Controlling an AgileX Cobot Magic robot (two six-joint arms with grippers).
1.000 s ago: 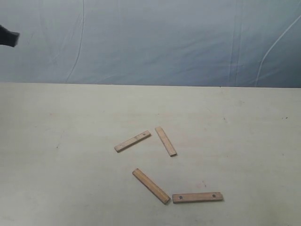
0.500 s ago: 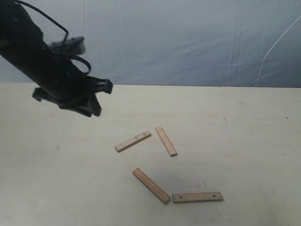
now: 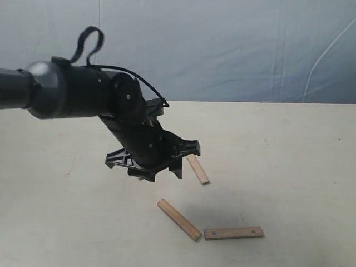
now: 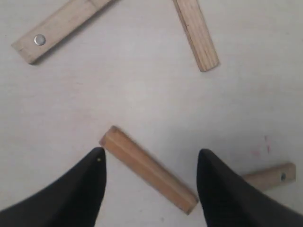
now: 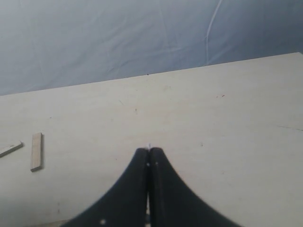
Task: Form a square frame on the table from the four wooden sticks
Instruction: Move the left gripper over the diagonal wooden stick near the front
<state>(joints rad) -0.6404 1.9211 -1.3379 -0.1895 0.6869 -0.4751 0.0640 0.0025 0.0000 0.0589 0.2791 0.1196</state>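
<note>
left gripper [image 4: 150, 156] moved in over sticks [image 3: 179, 219], jaws apart | right gripper [image 5: 149, 165] closed | sticks scattered on table [image 3: 289, 167]

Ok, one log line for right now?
left claw: open, hovering | right claw: shut, empty | four wooden sticks: scattered on table, no square yet

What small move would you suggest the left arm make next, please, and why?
Probably lower the left gripper onto the diagonal stick seen between its fingers in the left wrist view: the gripper is open, holds nothing, and hangs above the table, while the other sticks lie scattered.
</note>
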